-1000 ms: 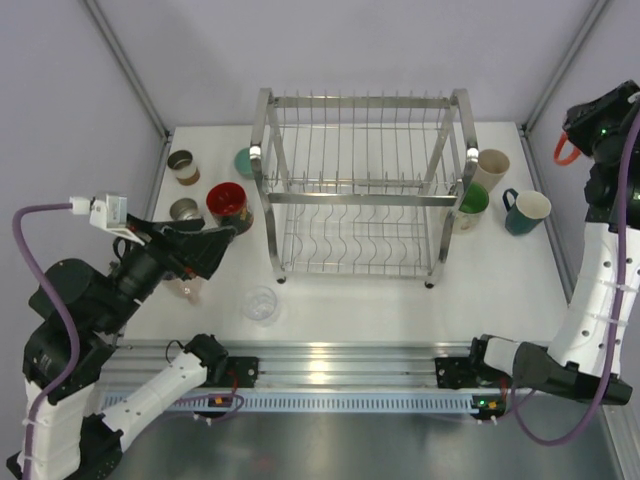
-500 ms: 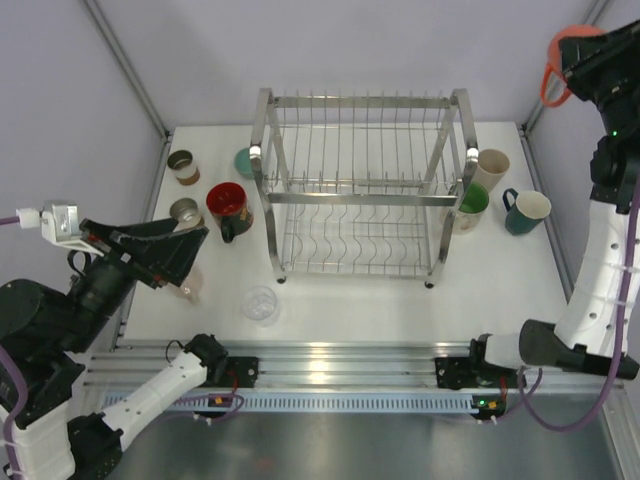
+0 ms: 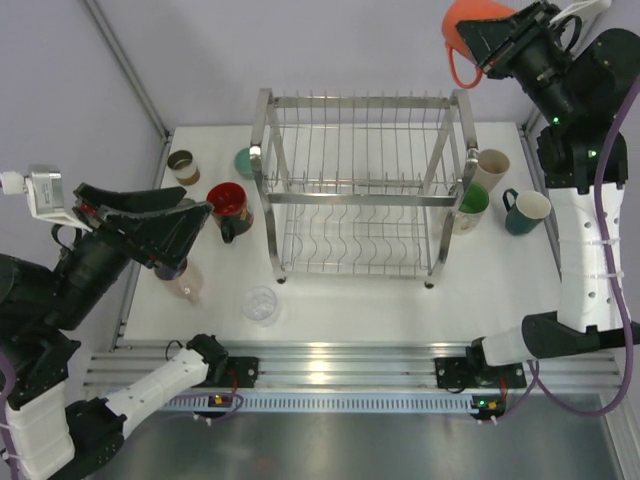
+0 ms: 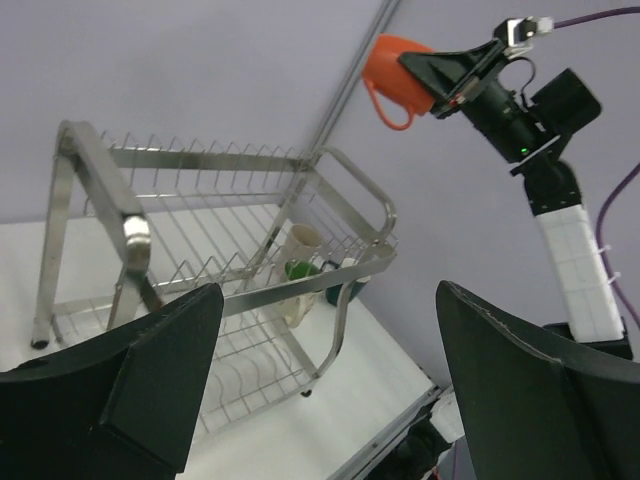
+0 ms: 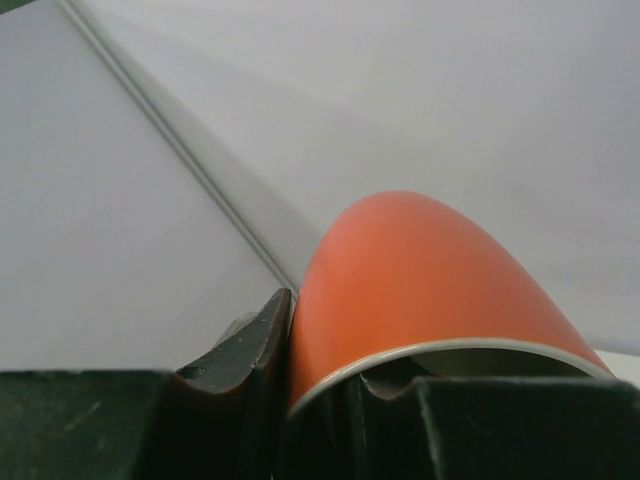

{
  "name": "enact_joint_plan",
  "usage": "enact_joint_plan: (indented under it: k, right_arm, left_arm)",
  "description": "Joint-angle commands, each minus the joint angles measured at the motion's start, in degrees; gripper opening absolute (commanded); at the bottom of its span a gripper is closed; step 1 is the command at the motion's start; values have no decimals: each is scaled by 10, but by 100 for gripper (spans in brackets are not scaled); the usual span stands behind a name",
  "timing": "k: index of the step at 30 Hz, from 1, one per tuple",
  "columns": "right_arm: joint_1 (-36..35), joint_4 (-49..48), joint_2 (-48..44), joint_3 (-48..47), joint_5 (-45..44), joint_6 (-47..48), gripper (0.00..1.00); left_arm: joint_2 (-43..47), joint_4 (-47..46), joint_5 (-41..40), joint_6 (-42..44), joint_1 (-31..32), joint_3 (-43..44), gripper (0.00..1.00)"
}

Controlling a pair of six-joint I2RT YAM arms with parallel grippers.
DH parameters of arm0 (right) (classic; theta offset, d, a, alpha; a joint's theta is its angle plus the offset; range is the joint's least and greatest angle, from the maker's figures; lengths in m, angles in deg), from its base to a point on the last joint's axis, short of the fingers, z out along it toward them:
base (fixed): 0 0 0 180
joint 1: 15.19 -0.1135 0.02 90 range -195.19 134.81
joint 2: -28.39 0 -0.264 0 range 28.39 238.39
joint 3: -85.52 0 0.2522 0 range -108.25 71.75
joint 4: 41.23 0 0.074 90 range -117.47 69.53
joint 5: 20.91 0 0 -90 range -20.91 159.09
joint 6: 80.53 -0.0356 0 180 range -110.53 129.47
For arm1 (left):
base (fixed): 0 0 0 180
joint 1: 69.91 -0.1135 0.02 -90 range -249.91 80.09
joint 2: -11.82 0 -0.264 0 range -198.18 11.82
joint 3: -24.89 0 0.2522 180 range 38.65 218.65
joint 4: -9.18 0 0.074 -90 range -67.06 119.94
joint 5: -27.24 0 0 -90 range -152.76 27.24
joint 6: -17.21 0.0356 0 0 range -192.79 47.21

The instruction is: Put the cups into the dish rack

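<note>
One cup in hand: the orange cup (image 3: 468, 30), clenched in my right jaws by its wall, one finger inside the rim and one outside. It is held high in the air, up by the far right corner of the rack (image 3: 360, 101).
My left jaws: spread wide and empty, hanging over the left side of the bench (image 3: 340, 300).
The rack: mid-bench, both tiers bare.
Other cups: all on the bench. There is a group left of the rack, three just right of it, and a clear cup (image 3: 261, 303) near the front.
Doing it well: I judge the cup should come in over the top tier, mouth down, handle turned clear of the wires, and settle before I let go. A rim pinch is thin, so go slowly.
Hard to tell: the cup fills only the lower middle of my right wrist view, and no rack shows there. The pink cup (image 3: 188, 280) is half hidden under my left arm.
</note>
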Motion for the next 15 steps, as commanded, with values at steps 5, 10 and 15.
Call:
enact_joint_plan:
  k: [5, 10, 15]
  right_arm:
    - [-46, -215, -86, 28, 28, 13, 0]
    - [-45, -265, -106, 47, 71, -85, 0]
    - [-50, -448, -138, 139, 161, -294, 0]
  left_arm:
    - [-71, -149, 133, -41, 1, 22, 92]
    - [-96, -291, 182, -61, 1, -45, 92]
    - [-151, -367, 241, -79, 1, -52, 89]
